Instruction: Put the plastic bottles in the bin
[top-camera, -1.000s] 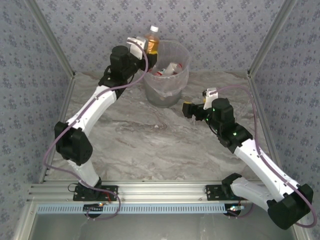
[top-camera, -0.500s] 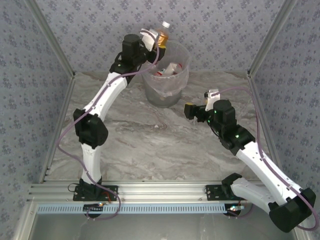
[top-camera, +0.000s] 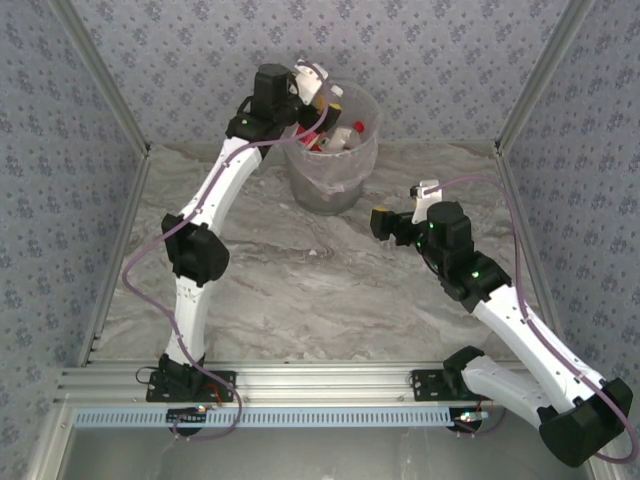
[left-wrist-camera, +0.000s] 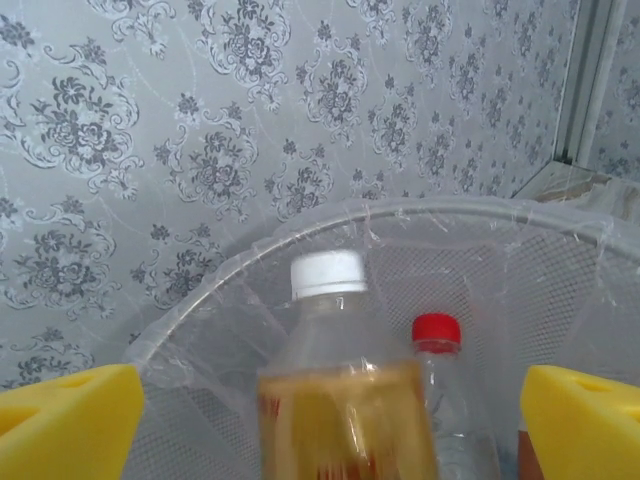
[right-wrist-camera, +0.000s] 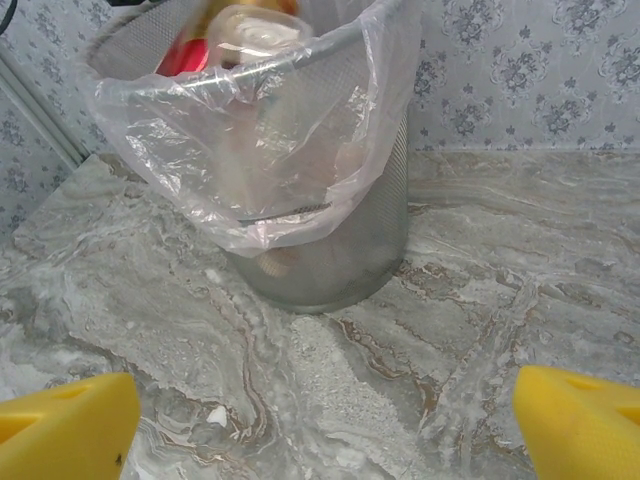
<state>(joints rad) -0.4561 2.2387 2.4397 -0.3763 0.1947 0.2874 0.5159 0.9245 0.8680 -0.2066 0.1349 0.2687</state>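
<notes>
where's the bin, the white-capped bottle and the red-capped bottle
bin (right-wrist-camera: 345, 262): right wrist view, on its grey mesh wall
white-capped bottle (left-wrist-camera: 345, 400): left wrist view, on its amber-filled body
red-capped bottle (left-wrist-camera: 436, 330): left wrist view, on its red cap

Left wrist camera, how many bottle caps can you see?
2. A white cap tops the amber-drink bottle at centre; a red cap tops a clear bottle just right of it, both seen against the bin. Others may be hidden lower down.
</notes>
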